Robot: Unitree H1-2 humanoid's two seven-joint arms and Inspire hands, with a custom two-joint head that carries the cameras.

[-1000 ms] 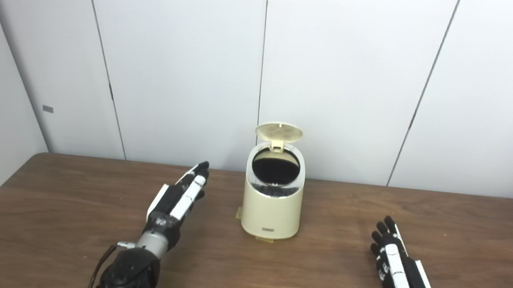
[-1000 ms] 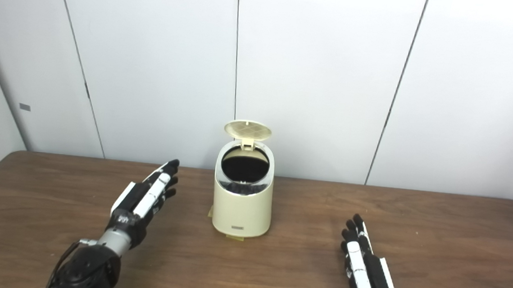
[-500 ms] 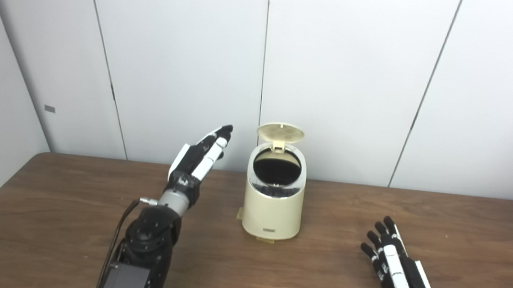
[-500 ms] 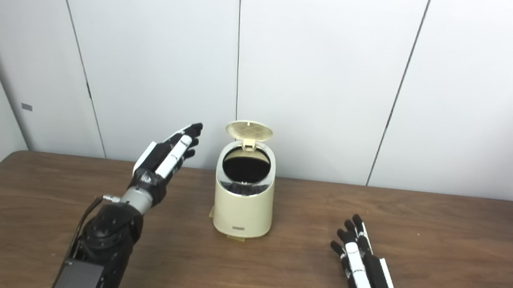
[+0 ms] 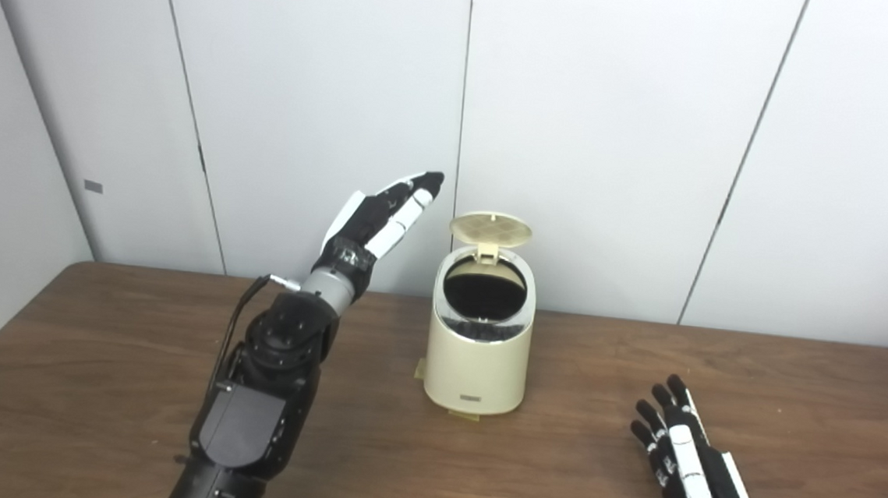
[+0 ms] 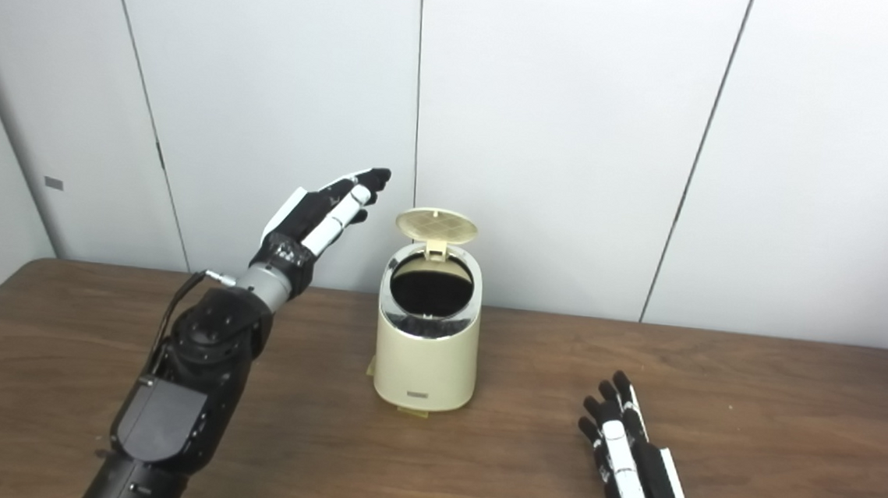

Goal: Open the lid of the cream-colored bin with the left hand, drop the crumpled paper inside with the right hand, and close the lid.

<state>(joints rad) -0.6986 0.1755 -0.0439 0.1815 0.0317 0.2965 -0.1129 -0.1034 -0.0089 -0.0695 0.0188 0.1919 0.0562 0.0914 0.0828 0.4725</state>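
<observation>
Left eye view: left hand (image 5: 378, 217) near lid (image 5: 490, 227) edge.

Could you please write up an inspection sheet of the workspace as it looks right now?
Surface: brown wooden table, bare around the bin.
Job's things: cream bin upright, lid raised; crumpled paper nothing seen.
Clutter: nothing seen.
Hands: left hand open, raised left of the lid, not touching; right hand open, low over the table.
Cables: thin cable along left forearm.
Surroundings: white wall panels.
</observation>
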